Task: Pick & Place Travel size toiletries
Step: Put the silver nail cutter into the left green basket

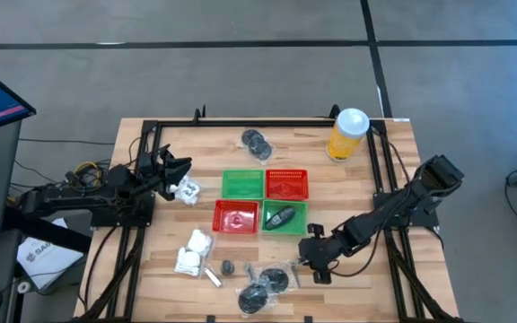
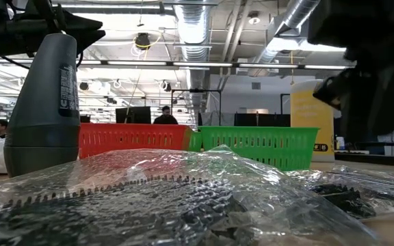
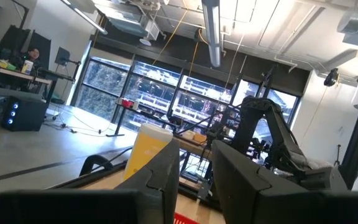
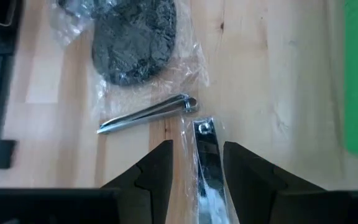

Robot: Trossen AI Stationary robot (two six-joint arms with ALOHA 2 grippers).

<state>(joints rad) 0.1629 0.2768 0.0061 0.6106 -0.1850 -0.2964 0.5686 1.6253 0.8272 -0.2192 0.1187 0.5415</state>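
Note:
My right gripper (image 4: 202, 171) (image 1: 313, 257) hangs open, pointing down near the table's near edge. Its fingers stand on either side of a thin silvery piece in clear wrap (image 4: 206, 152); whether they touch it does not show. A second silvery piece (image 4: 148, 114) and a wrapped dark grey disc (image 4: 135, 37) (image 1: 276, 278) lie just beyond it. My left gripper (image 1: 176, 169) (image 3: 197, 186) is open at the table's left, beside a white puffy packet (image 1: 187, 190), with nothing between its fingers. More white packets (image 1: 194, 251), a thin tube (image 1: 212, 275) and further discs (image 1: 252, 299) (image 1: 257, 141) lie flat on the table.
Four mesh baskets sit mid-table: green (image 1: 242, 184) and red (image 1: 287, 184) at the far side, red (image 1: 236, 216) and green (image 1: 284, 217) nearer, the last holding a dark item. A yellow cup with a white lid (image 1: 348, 133) stands at the far right. A black frame (image 1: 151, 135) borders the table.

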